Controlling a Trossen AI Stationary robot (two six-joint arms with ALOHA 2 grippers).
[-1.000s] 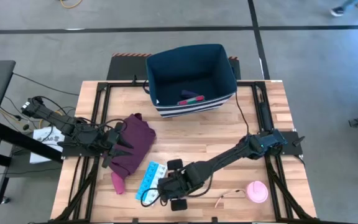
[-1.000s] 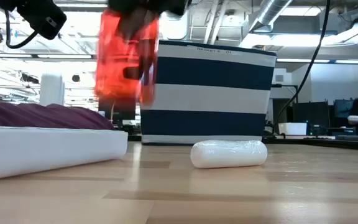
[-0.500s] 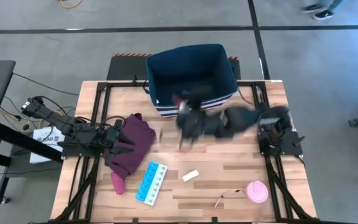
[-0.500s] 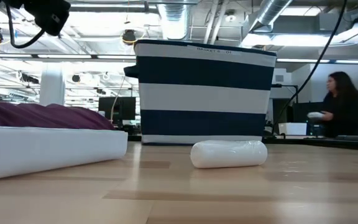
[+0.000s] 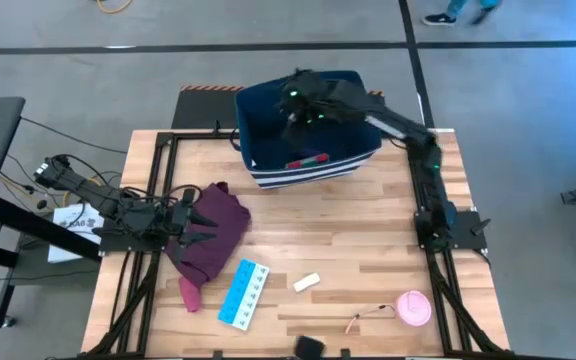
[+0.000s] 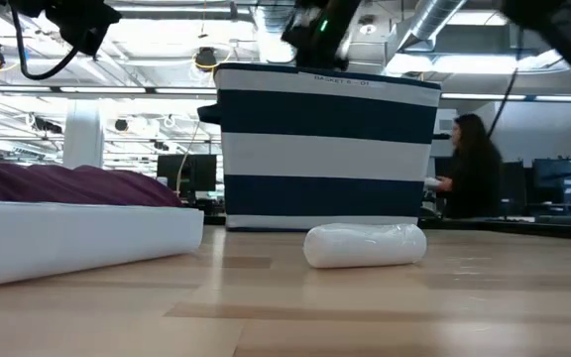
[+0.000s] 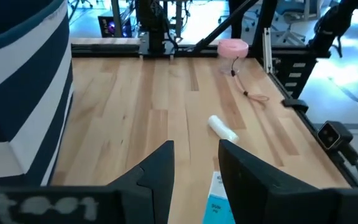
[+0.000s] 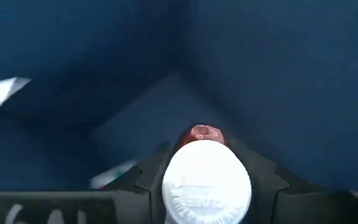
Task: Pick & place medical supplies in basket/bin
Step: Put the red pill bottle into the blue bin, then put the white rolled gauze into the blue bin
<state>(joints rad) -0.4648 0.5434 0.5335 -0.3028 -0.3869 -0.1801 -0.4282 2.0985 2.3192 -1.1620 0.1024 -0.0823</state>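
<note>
R end effector (image 8: 207,163) grips bottle (image 8: 206,182) over bin (image 5: 353,95).

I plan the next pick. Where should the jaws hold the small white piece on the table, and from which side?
Grip the small white piece across its short width at mid-length, coming from straight above. It lies flat, oblong and slightly angled, clear of the pill organizer.

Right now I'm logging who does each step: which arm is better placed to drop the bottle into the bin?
Right. The right gripper hangs over the open bin, shut on the white-capped bottle, with the bin's dark interior below it. The left gripper is open and empty beside the maroon cloth.
</note>
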